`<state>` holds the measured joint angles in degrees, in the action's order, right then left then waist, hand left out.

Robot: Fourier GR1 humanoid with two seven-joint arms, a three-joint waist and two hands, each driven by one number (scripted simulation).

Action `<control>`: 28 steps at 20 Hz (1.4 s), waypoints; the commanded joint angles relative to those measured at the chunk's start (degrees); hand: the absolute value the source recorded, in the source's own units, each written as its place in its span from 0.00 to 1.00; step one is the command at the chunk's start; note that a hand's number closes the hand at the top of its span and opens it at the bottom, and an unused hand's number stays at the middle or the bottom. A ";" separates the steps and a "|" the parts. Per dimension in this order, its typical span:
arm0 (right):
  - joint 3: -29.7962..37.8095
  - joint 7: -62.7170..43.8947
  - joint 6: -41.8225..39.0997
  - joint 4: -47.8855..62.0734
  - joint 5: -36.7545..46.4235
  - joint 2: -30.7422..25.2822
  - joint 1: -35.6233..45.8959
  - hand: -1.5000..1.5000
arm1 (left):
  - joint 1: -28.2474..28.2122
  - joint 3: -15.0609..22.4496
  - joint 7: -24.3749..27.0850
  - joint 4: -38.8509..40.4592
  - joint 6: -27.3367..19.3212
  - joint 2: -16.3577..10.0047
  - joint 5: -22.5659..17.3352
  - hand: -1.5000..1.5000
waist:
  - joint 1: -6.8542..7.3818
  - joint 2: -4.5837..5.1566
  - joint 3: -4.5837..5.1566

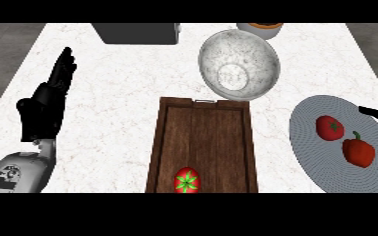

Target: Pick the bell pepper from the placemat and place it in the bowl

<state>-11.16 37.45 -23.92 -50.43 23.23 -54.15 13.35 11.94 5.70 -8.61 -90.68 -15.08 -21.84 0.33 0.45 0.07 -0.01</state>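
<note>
The red bell pepper (358, 151) lies on the round grey placemat (310, 150) at the right, just below a red tomato (330, 127). The marbled white bowl (214, 55) sits at the back centre, apart from the mat, with nothing in it. My left hand (46, 105) rests open at the far left with its fingers pointing up, well away from both. Of my right hand only a small black tip (367, 111) shows at the right edge, above the pepper and over the mat's far side.
A wooden tray (201, 130) lies in the middle with a red fruit with a green star top (187, 180) at its near end. A dark grey box (136, 33) and a cup with orange contents (260, 28) stand along the back.
</note>
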 commanded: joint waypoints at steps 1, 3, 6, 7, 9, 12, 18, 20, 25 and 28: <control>-0.22 2.63 0.87 7.29 5.63 2.92 2.39 0.00 | -1.07 -0.98 -1.16 -1.69 0.69 0.61 1.64 0.50 | 0.08 0.02 -0.02; 0.06 1.02 0.11 7.12 7.27 4.93 4.74 0.00 | -0.82 -0.64 -0.06 -0.04 0.56 2.88 2.58 0.50 | 0.02 0.00 -0.01; 1.67 2.76 -0.32 10.84 9.35 5.97 7.51 0.00 | 0.42 -2.47 -0.50 0.17 1.79 2.98 2.99 0.50 | 0.00 0.01 -0.01; 1.07 1.84 2.43 10.02 9.46 8.45 4.92 0.00 | 3.24 -0.46 -3.89 -0.40 1.12 3.79 4.70 0.50 | -0.21 -0.01 -0.02; 1.88 3.38 3.17 13.60 11.71 9.03 6.76 0.00 | 0.19 -2.68 -1.23 -0.38 2.67 2.99 4.47 0.50 | -0.05 -0.01 -0.01; 1.56 1.68 3.76 16.28 13.34 12.94 10.03 0.00 | 0.29 -1.33 1.08 1.78 1.40 6.16 5.89 0.50 | 0.01 0.04 -0.01; 1.20 8.09 7.78 20.99 18.99 12.44 9.42 1.00 | 0.08 -4.39 3.22 2.81 4.31 6.30 4.97 0.50 | -0.07 0.08 -0.01; 1.55 12.12 12.34 23.71 20.36 12.73 11.22 1.00 | 1.20 -4.99 0.06 0.70 5.13 5.24 4.72 0.50 | 0.18 0.13 -0.05; 2.90 13.86 16.65 25.90 21.62 15.60 9.96 1.00 | 3.98 -5.92 -3.13 0.88 5.58 5.66 6.02 0.50 | -0.11 0.05 -0.04; 5.17 14.21 14.15 26.01 20.40 15.03 12.36 1.00 | 4.18 -8.15 -1.86 2.42 6.67 5.33 5.33 0.50 | -0.27 -0.01 0.00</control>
<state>-6.76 50.97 -9.41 -24.31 43.20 -40.26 25.43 14.12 -0.36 -9.90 -90.03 -9.51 -16.21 6.01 0.46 -0.15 0.39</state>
